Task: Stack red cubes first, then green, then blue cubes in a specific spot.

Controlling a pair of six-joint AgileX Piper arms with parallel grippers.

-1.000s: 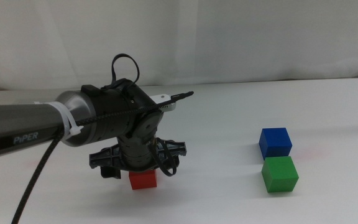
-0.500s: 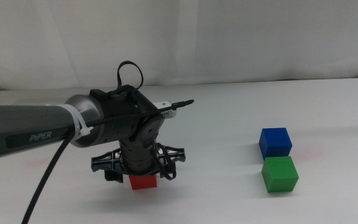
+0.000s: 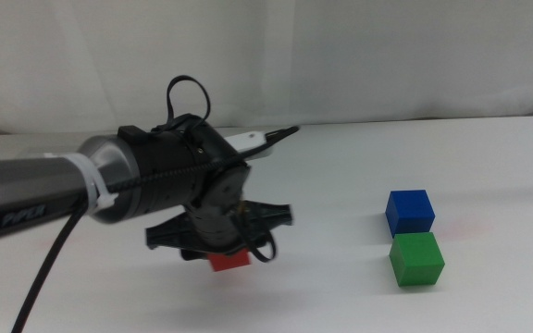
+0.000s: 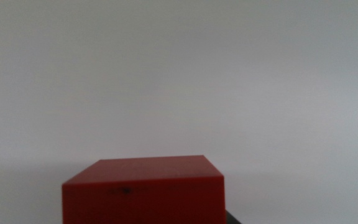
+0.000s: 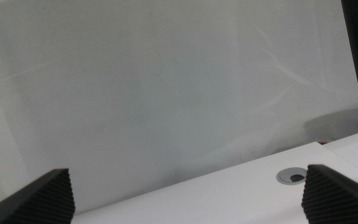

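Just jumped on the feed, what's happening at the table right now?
The left claw is shut on the red cube and holds it over the white tabletop, left of the other two cubes. The blue cube and the green cube sit side by side on the right, blue behind green, neither stacked yet. The right claw is open and waits off to the side, facing away from the cubes.

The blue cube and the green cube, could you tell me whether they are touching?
I can't tell. The middle view shows no strip of white table between the blue cube and the green cube.
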